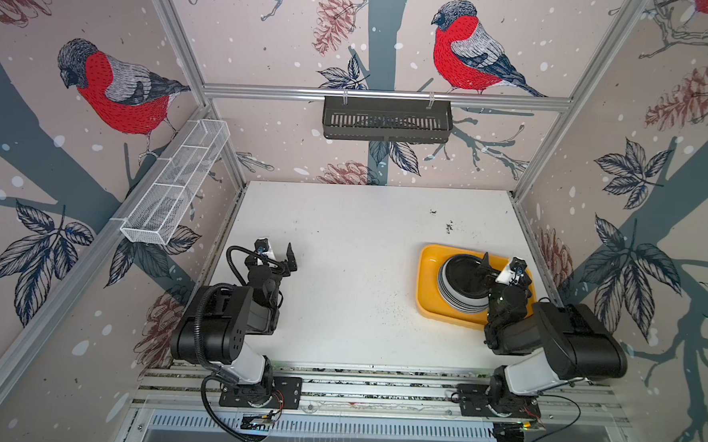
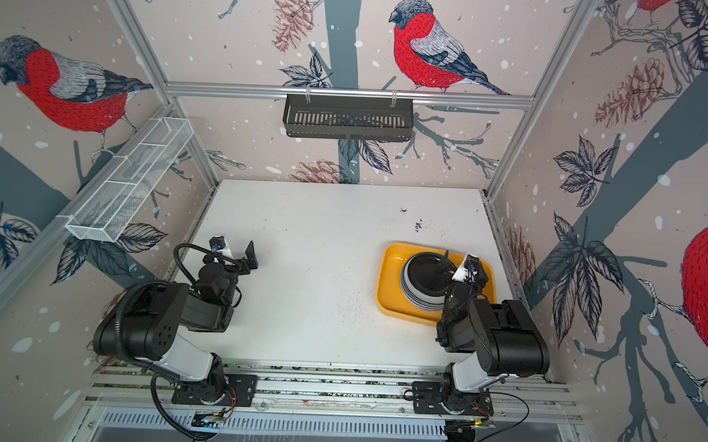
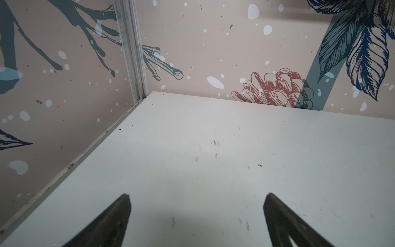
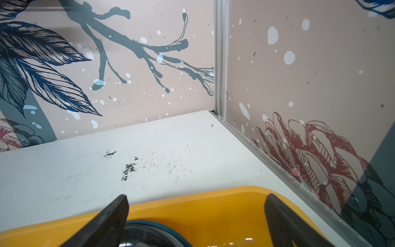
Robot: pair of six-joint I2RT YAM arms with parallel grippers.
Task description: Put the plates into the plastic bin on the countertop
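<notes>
Risk, right side: the right gripper (image 1: 501, 266) hangs directly over the plates (image 1: 461, 292). If the arm pulls back low, a finger could probably catch the rim of the top black plate (image 1: 464, 273) and push the pile.
Risk, pile: the plates stand higher than the low wall of the plastic bin (image 1: 426, 302). A side knock could therefore slide the upper ones over the wall onto the countertop (image 1: 342, 250).
Risk, left side: small, as the left gripper (image 1: 278, 253) has nothing close to it.
Left arm pose: at the lower left of both top views it is folded over its base, with the wrist pointing up the frame. The left wrist view shows the fingers (image 3: 119, 216) spread wide apart over bare white surface, holding nothing.
Right arm pose: at the lower right it is folded in the same way and reaches over the near part of the bin. The right wrist view shows the fingers (image 4: 113, 216) wide apart and empty, with a dark plate and the yellow floor between them.
Task things: all visible plates lie in one pile inside the bin, right of centre. No plate is seen loose on the countertop, so the task looks finished.
Walls: a white wire-mesh basket (image 1: 175, 183) hangs on the left wall and a black slotted basket (image 1: 386, 120) on the far wall, at the upper centre.
</notes>
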